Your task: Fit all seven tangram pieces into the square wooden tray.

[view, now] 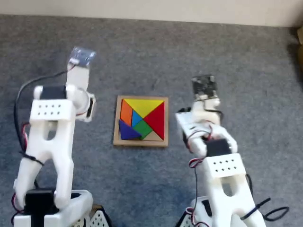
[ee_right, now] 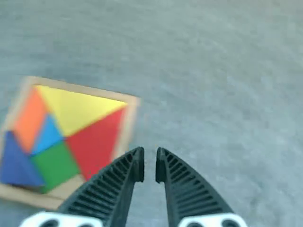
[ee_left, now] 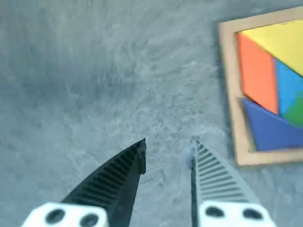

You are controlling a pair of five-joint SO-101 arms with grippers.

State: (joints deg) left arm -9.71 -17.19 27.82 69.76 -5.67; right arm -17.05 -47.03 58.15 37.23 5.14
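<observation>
We judged the flat coloured wooden tangram pieces (view: 142,105), lying in the square wooden tray (view: 140,143) between the arms, light, stiff and slick, best pinched across edges; the left gripper (ee_left: 169,144) jaws stood spread, the right gripper (ee_right: 148,153) jaws barely parted.

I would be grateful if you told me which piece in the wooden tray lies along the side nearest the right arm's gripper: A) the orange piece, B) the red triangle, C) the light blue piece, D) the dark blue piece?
B: the red triangle fills the side of the tray that faces the right gripper, while the orange piece and dark blue piece sit along the opposite side.
</observation>
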